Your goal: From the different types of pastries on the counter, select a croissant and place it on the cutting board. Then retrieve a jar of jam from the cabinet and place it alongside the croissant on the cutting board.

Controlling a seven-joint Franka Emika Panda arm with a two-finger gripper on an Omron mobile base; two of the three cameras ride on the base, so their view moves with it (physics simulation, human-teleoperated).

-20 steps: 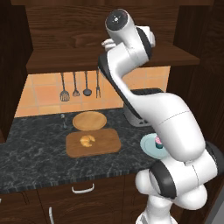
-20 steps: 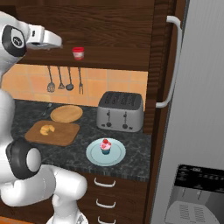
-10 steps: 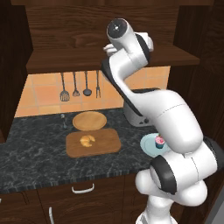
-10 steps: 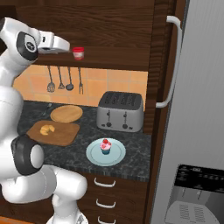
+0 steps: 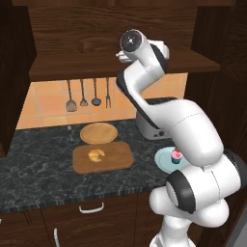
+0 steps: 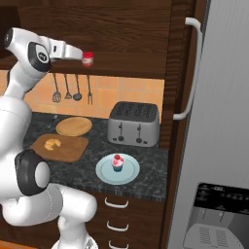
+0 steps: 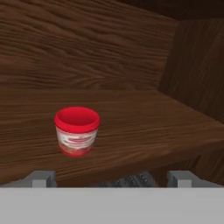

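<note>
**Claw up at the shelf, jam not picked up yet**

The big brown cabinet [image 6: 121, 29] hangs over the tabletop [image 5: 43, 178]. Its open shelf [image 7: 144, 127] holds the jam jar [image 7: 77, 131], standing upright near the front edge.

Down on the tabletop, the board [image 5: 102, 157] lies near the middle, just in front of the round plate [image 5: 98, 132]. The toaster [image 6: 134, 123] stands to the right by the wall. The cupcake [image 6: 117, 162] sits on its blue dish, right of the board and nearer the edge.

The croissant [image 5: 96, 154] is on the board, so that part looks done.

The claw [image 7: 111, 180] is wide apart and empty, level with the shelf. The jar sits a bit to the left of the gap between its tips.

The jar looks small, hard and light. Its sides may be smooth and slippery, so I would squeeze it round the middle, on the pale label, below the red lid.
</note>
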